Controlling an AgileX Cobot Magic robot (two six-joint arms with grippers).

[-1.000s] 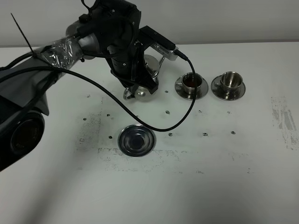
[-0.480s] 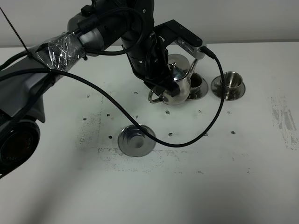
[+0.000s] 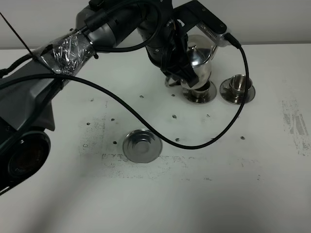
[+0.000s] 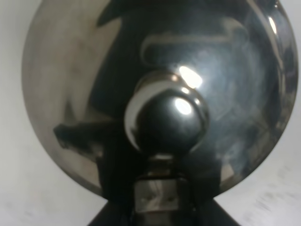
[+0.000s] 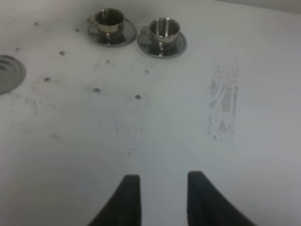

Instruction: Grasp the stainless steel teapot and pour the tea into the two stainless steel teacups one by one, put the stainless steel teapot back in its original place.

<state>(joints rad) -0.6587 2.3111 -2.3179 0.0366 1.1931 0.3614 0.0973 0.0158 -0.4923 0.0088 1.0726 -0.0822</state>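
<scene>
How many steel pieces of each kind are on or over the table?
Shiny spouted steel teapots: 1
Small handled steel teacups: 2
Small round steel cup saucers: 2
Wider bare steel saucers: 1
Total: 6

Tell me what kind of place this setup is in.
Probably a robot lab test bench, not a kitchen: a bare white table marked with scuffs and dots, a cabled, tape-wrapped robot arm, and only a steel teapot, two teacups and three saucers laid out.

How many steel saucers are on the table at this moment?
3. The wide empty saucer lies alone toward the table's front. Two cup saucers sit side by side farther back: the left one partly under the lifted teapot, the right one clear.
</scene>
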